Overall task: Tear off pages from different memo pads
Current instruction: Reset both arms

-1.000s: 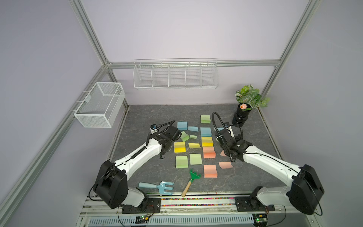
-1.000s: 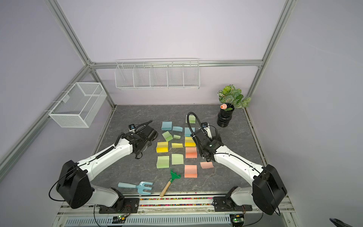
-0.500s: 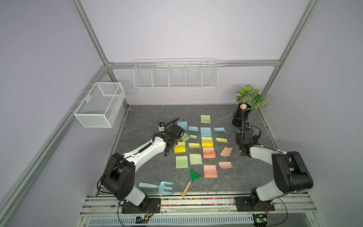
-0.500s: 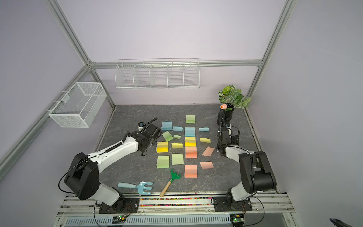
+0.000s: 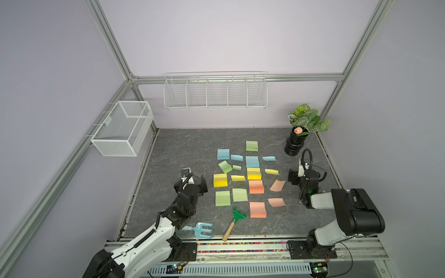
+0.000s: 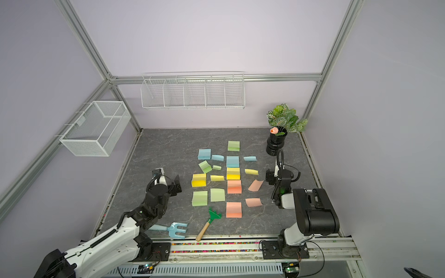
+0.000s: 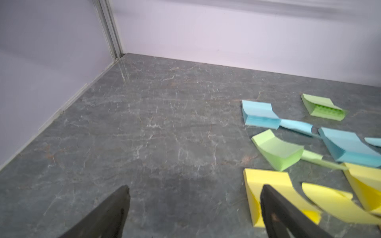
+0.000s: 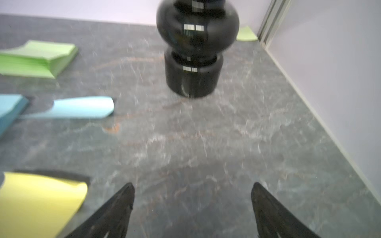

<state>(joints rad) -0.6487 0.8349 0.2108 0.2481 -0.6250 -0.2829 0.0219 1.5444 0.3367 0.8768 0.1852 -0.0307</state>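
Standing wide and empty, the left pincer (image 7: 195, 187) hangs over bare bench (image 7: 144, 123) just beside a yellow one of the memo pads (image 7: 268, 177). The right pincer (image 8: 193, 184), likewise wide and empty, faces a black vase (image 8: 193, 76). The pages (image 5: 277, 185) lie loose on the bench among the pads, between both arms.

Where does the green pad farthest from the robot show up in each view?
In a top view: the green pad sits alone at the back of the pads.
In a top view: same spot, left of the black vase.
Left wrist: the farthest pad, beyond the blue pad.
Right wrist: blurred, across from the black vase.
Shared landmark: that blue pad, next toward the robot, in all four.
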